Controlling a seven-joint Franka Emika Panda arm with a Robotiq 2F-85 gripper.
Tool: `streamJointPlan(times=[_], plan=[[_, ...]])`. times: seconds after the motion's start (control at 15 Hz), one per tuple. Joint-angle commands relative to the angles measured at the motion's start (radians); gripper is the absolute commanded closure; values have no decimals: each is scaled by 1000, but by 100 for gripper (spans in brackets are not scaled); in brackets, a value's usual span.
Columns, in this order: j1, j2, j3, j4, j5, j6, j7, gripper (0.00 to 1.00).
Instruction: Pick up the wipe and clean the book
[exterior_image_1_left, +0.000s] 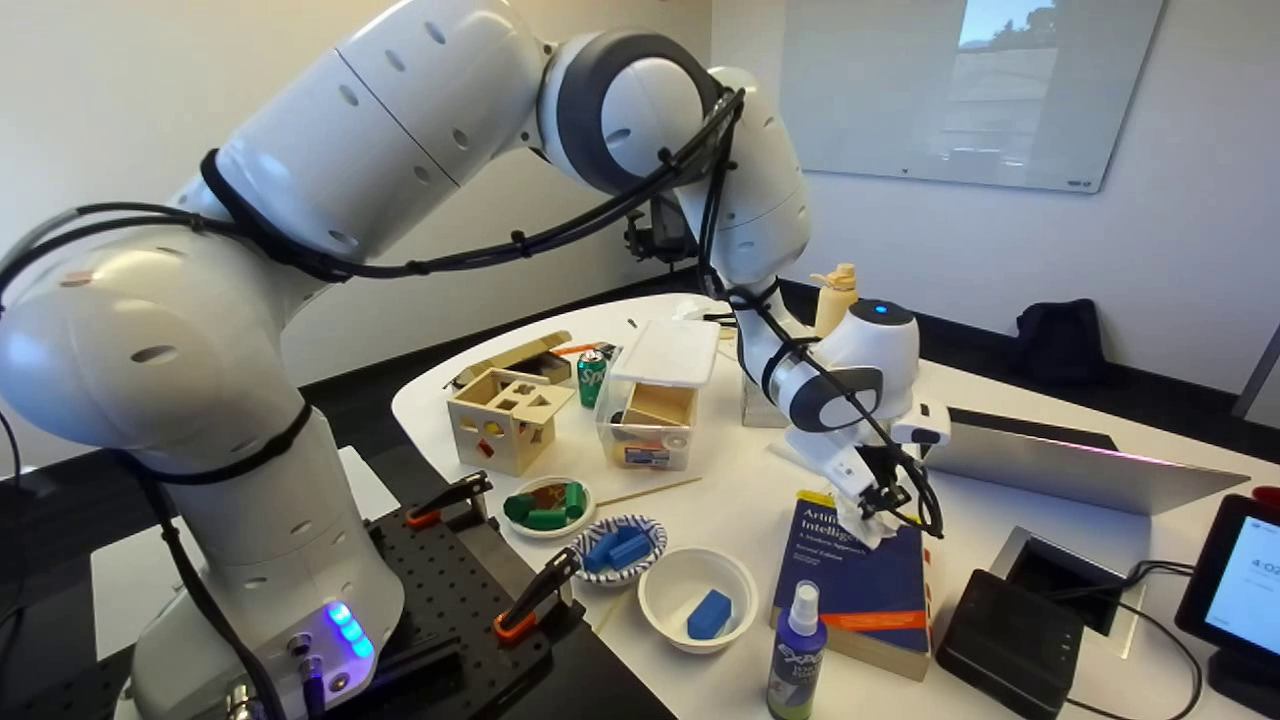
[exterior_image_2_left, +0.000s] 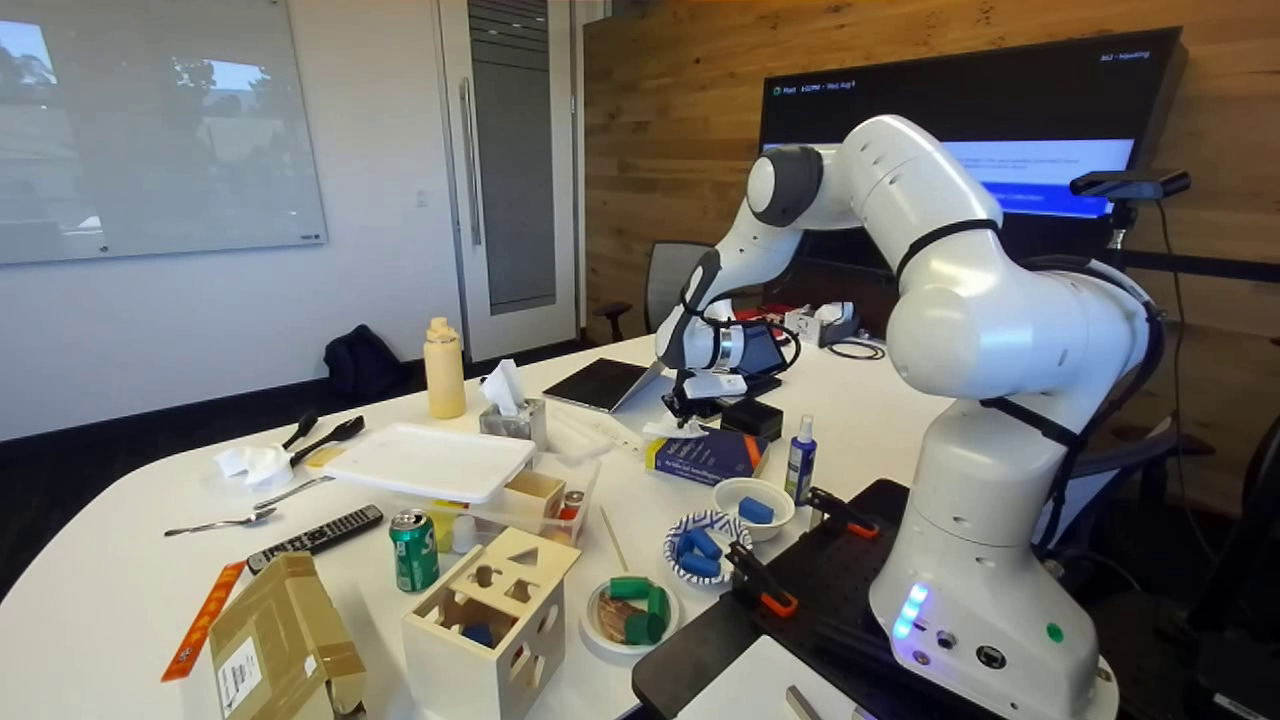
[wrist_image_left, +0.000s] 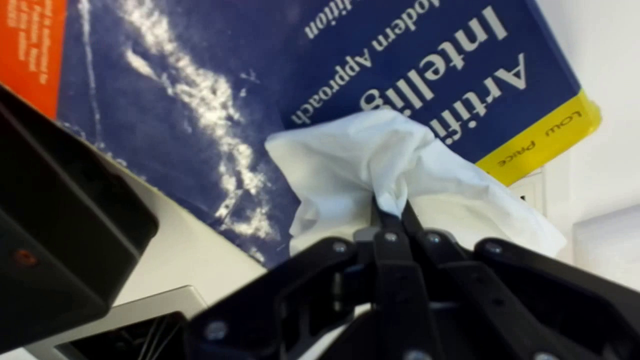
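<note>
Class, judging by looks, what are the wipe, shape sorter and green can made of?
Wipe: matte paper or thin cloth, by its soft creases; hard to tell which. Shape sorter: probably smooth, matte wood, from its pale tan panels. Green can: most likely glossy printed metal, given the silvery top.

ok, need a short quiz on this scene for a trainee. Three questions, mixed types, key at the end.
1. Open: What does the gripper have hold of?

2. True or false: The book lies with its front cover facing up.

3. Multiple choice: How many blue blocks lie in the plain white bowl?
A) none
B) one
C) three

Key:
1. A white wipe, pinched in a gathered fold.
2. True; the title can be read on the upper face.
3. B.
</note>
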Motion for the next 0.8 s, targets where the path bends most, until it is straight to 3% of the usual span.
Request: streamJointPlan(times=[0.0,0.73], plan=[[-17,-32,39,-43,-4,-47,-44,99],[-15,-102,-21,-235,11,-24,6,99]])
